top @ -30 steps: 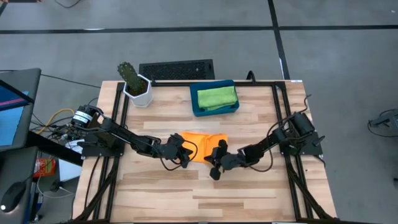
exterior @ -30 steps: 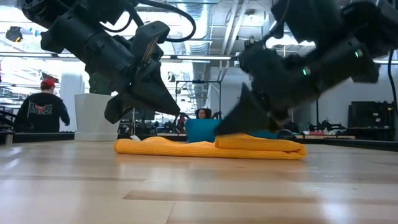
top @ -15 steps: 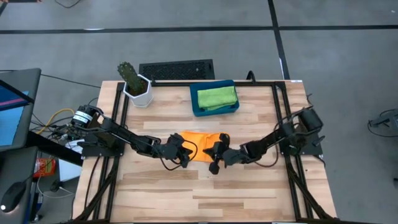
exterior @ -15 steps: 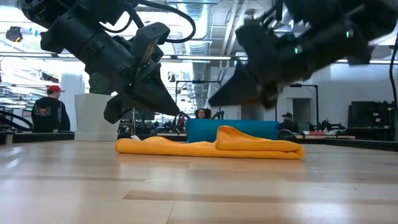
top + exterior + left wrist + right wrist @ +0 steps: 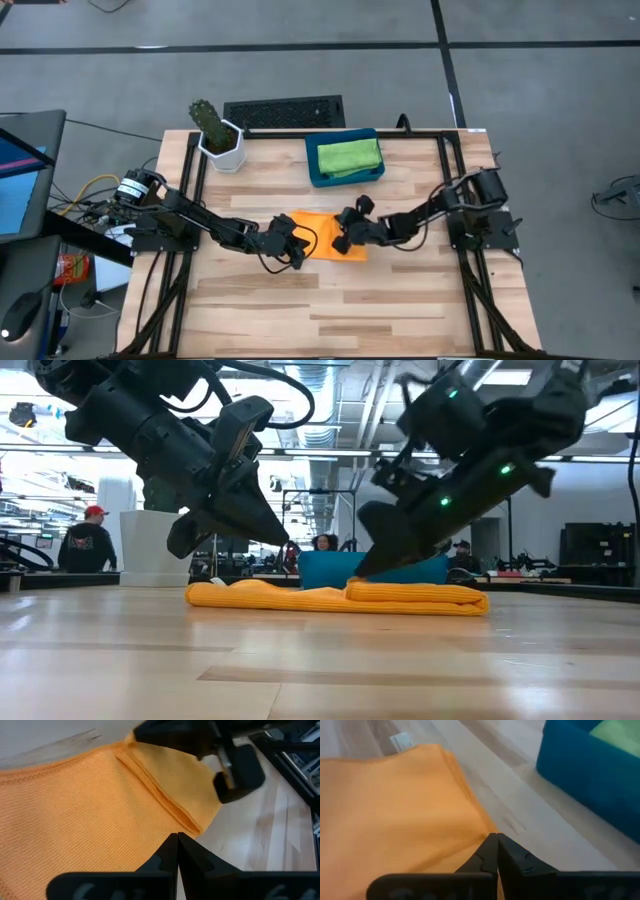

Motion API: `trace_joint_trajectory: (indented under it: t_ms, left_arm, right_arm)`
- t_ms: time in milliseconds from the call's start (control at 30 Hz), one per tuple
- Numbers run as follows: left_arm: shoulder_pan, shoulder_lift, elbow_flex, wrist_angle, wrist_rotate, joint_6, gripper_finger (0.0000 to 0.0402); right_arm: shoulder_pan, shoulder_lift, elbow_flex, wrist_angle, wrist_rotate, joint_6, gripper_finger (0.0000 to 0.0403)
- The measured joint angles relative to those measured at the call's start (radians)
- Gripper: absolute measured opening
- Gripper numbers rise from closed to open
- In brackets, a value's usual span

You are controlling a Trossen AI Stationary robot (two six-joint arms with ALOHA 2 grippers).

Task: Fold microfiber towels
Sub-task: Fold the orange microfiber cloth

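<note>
An orange microfiber towel (image 5: 318,232) lies folded on the middle of the table, its right part doubled over (image 5: 415,594). My left gripper (image 5: 305,245) is shut and hangs a little above the towel's left part (image 5: 285,542), pointing down at a slant. My right gripper (image 5: 341,241) is shut, with its tips down at the towel's doubled right part (image 5: 364,573). A green towel (image 5: 350,155) lies in a blue tray (image 5: 318,172) at the far side. My right gripper's shut fingertips (image 5: 492,840) meet the orange towel at an edge of its doubled right part (image 5: 479,822), coming down at a slant from the table's right. Whether cloth lies between the tips, I cannot tell. The towel lies flat on the table.
A white pot with a cactus (image 5: 218,135) stands at the far left, with a dark grille (image 5: 283,110) beyond the table's far edge. Bare wood lies in front of the towel (image 5: 320,310). People stand far off in the room (image 5: 85,540).
My right gripper has lifted off the towel's near right side, swung toward the far edge and turned. It has come down again on the doubled right part, shut throughout. The towel stays in place.
</note>
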Motion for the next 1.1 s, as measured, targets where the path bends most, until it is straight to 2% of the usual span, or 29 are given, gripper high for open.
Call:
trace_joint_trajectory:
  t_ms: [233,333,433,600,767,867,1000,1100]
  left_arm:
    - [0.000,-0.001,0.000,0.008,0.014,-0.008,0.0000]
    - [0.000,-0.019,0.000,-0.004,0.036,-0.010,0.0000]
    - [0.000,-0.070,0.000,-0.061,0.037,-0.006,0.0000]
    - [0.000,-0.206,0.000,-0.188,0.008,0.025,0.0000]
    - [-0.033,-0.313,0.000,-0.283,0.026,0.002,0.0000]
    - [-0.082,-0.313,0.000,-0.322,-0.040,-0.033,0.0000]
    - [-0.150,-0.254,0.000,-0.342,-0.164,-0.111,0.0000]
    - [-0.180,-0.192,0.000,-0.326,-0.220,-0.180,0.0000]
  right_arm:
    - [-0.052,0.063,0.002,0.034,-0.126,0.024,0.0019]
    - [-0.053,0.050,0.002,0.023,-0.135,0.025,0.0017]
    - [-0.051,-0.017,-0.001,0.012,-0.117,-0.009,0.0019]
    - [-0.044,-0.205,0.001,0.002,-0.082,-0.074,0.0029]
    - [0.041,-0.306,-0.031,0.020,-0.094,-0.075,0.0026]
    - [0.120,-0.262,-0.086,0.112,-0.095,-0.044,0.0020]
    - [0.205,-0.119,-0.110,0.253,-0.099,-0.023,0.0019]
    - [0.222,-0.010,-0.085,0.332,-0.100,0.008,0.0024]
